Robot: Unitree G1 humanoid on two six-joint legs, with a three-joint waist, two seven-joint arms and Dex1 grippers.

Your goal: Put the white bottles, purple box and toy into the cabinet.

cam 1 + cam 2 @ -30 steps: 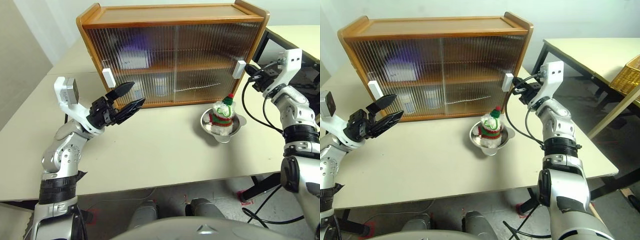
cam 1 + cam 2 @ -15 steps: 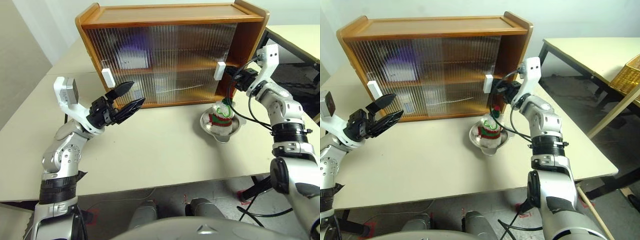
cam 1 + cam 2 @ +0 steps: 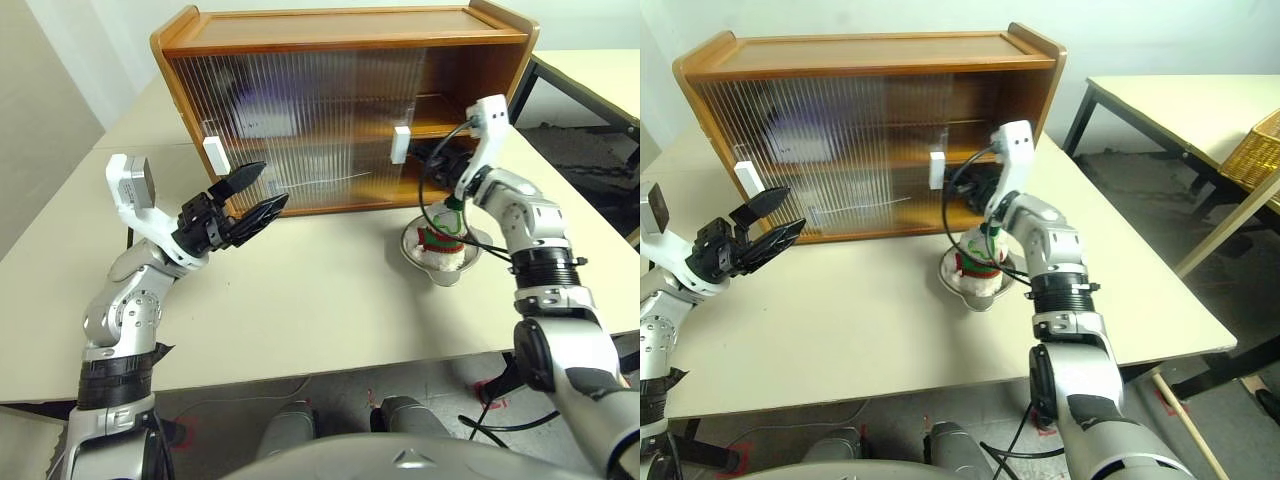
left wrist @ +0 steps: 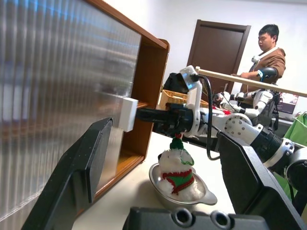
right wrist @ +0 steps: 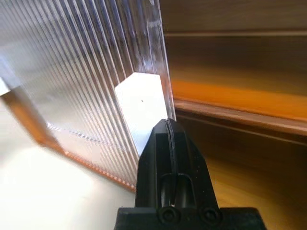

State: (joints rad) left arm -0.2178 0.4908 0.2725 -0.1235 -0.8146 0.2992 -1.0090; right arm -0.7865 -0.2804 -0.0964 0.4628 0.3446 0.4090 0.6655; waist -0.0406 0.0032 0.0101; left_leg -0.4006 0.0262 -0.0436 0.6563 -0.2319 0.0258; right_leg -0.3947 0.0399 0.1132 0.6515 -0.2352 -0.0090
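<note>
The wooden cabinet [image 3: 340, 30] stands at the back of the table, its right end uncovered. My right gripper [image 5: 168, 123] is shut with nothing between its fingers, and its tip rests against the white handle [image 3: 401, 144] of the right sliding door. Just below that arm, the toy [image 3: 443, 230] sits in a steel bowl [image 3: 440, 265] in front of the cabinet. My left gripper [image 3: 272, 185] hangs open above the table near the left door's handle [image 3: 213, 154]. A purple blur [image 3: 262, 105], the purple box, shows through the ribbed door on the upper shelf. The white bottles cannot be made out behind the doors.
A second table [image 3: 1180, 100] stands to the right across a gap, with a wicker basket [image 3: 1265, 145] on its far end. A person [image 4: 268, 48] stands in the background of the left wrist view. Bare tabletop [image 3: 320, 290] lies between my arms.
My right gripper has swept left with the right door's handle, and the door has slid left, uncovering the cabinet's right end. The left arm has stayed still.
</note>
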